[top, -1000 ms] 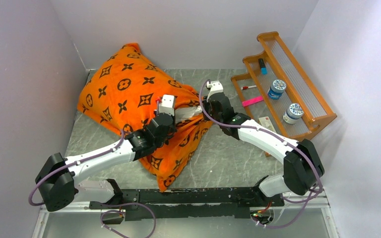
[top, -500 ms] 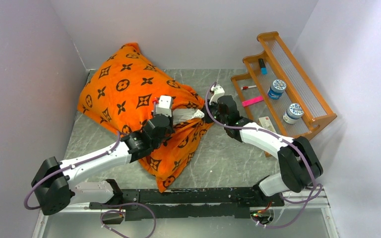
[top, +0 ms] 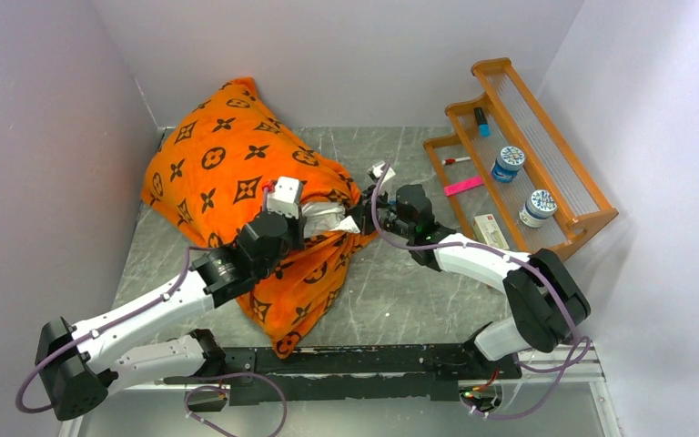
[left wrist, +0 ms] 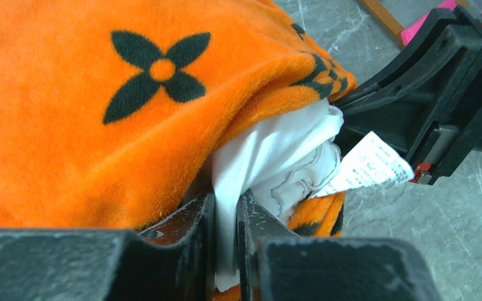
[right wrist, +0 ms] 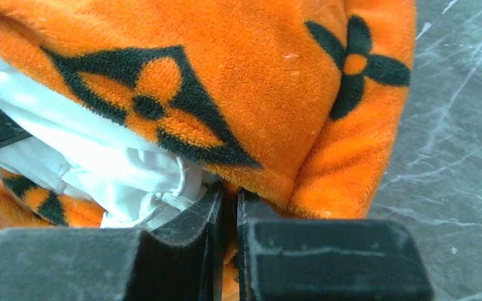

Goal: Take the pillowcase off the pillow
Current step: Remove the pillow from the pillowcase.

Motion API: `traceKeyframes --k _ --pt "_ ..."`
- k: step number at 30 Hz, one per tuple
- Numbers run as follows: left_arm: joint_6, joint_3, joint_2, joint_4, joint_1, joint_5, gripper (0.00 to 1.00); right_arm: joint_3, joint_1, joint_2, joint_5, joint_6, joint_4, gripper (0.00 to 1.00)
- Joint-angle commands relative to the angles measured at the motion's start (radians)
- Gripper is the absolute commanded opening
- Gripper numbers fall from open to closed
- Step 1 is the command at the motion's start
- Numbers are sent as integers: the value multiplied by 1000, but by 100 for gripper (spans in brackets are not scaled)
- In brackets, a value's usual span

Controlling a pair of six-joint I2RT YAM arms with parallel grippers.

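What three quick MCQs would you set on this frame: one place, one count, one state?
1. Where on the table does the wooden rack stand?
A) right side
B) left side
C) between the arm bases

2. How many round blue-and-white tubs sit on it?
A) one
B) two
C) four

3. What does the left gripper clamp?
A) white pillow fabric
B) a pink marker
C) nothing, jaws wide open

Key:
1 A: in the top view the rack stands along the right wall.
2 B: two tubs show on its shelves.
3 A: in the left wrist view, white cloth is pinched between the closed fingers.
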Motion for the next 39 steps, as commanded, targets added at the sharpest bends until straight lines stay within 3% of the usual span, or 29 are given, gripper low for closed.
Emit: traceKeyframes --k 1,6,12,19,31,39 --pt "27 123 -42 -20 11 -2 26 47 41 14 -60 -23 74 0" --pt "44 213 -30 -101 11 80 63 26 69 -20 -45 -31 108 0" --pt "18 290 18 -171 11 232 77 3 86 -30 -47 -9 162 0" --pt "2 375 161 -230 11 368 80 -4 98 -14 -58 0 195 0" --pt "26 431 292 -349 11 192 82 -6 108 -23 -42 -16 164 0" --pt "49 446 380 -411 17 -75 81 -4 118 -11 -51 -10 167 0"
